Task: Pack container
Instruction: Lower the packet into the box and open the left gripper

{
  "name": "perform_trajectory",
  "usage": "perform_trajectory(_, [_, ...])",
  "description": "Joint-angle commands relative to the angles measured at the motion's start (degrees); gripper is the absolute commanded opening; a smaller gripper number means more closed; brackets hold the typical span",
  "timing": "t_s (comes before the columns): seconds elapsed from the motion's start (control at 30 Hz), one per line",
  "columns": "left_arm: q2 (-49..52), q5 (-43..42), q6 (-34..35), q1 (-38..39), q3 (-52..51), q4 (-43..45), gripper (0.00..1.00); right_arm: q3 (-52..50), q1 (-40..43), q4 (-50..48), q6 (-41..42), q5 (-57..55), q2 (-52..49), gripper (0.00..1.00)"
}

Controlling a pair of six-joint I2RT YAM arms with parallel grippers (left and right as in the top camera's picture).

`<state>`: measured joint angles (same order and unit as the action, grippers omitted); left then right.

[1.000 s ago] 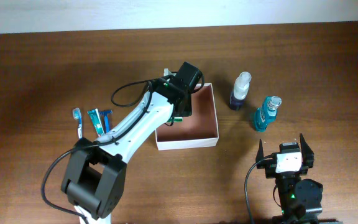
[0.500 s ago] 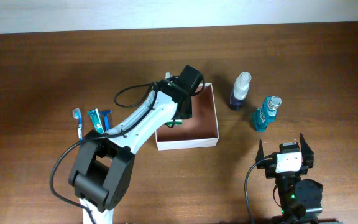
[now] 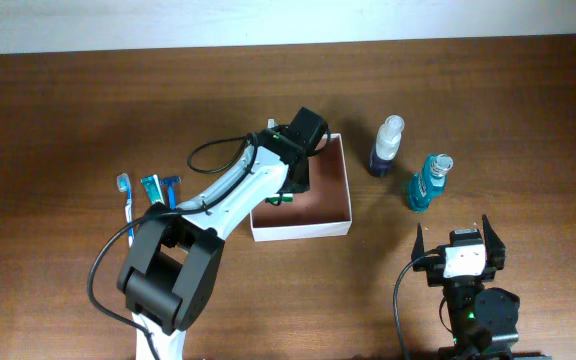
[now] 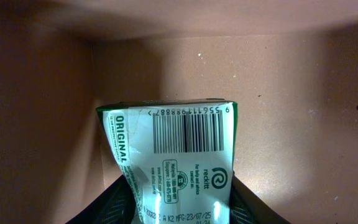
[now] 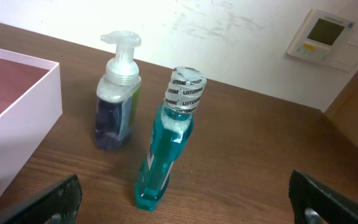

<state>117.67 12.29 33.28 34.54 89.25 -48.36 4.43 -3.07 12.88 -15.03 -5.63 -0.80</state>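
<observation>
Easing the green-and-white packet [image 4: 169, 155] down flat is my read of the step: the left gripper [image 4: 179, 208], clamped on the packet's near end inside the container [image 3: 349, 190] by its left wall, should let go only once it rests on the floor. The packet's long axis lies across the fingers [image 4: 114, 204], barcode end sticking out to the side. The container lies open-side up on the table [image 3: 68, 100]; the right gripper [image 3: 454, 232], right of it, stands spread.

2 bottles stand close together on the wooden table [image 5: 247, 143]: a pump bottle [image 5: 118, 102] of dark purple liquid and a teal Listerine bottle [image 5: 169, 143], near the container [image 5: 27, 115] with its white wall.
</observation>
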Motion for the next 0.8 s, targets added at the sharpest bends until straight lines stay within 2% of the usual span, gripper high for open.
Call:
perform_trajectory(0.0, [0.5,1.1,0.6,0.1,-0.1,0.7,0.12,-0.5,0.1,0.0,0.0,-1.1,0.6,0.98])
perform_trajectory(0.07, [0.5,1.1,0.6,0.1,-0.5,1.0,0.29,-0.5,0.1,0.0,0.0,-1.1,0.6,0.98])
perform_trajectory(0.1, [0.5,1.1,0.6,0.0,-0.5,1.0,0.32,-0.5,0.1,0.0,0.0,-1.1,0.6,0.98])
perform_trajectory(0.33, [0.5,1.1,0.6,-0.7,-0.5,0.5,0.34,-0.5,0.1,0.0,0.0,-1.1,0.6,0.98])
perform_trajectory(0.53, [0.5,1.0,0.5,-1.0,-0.5,-0.4,0.53,-0.5,0.1,0.0,0.0,-1.1,0.6,0.98])
perform_trajectory(0.77, [-0.1,-0.5,-1.5,-1.1,0.0,-0.4,0.6,-0.5,0.1,0.0,0.0,-1.1,0.6,0.98])
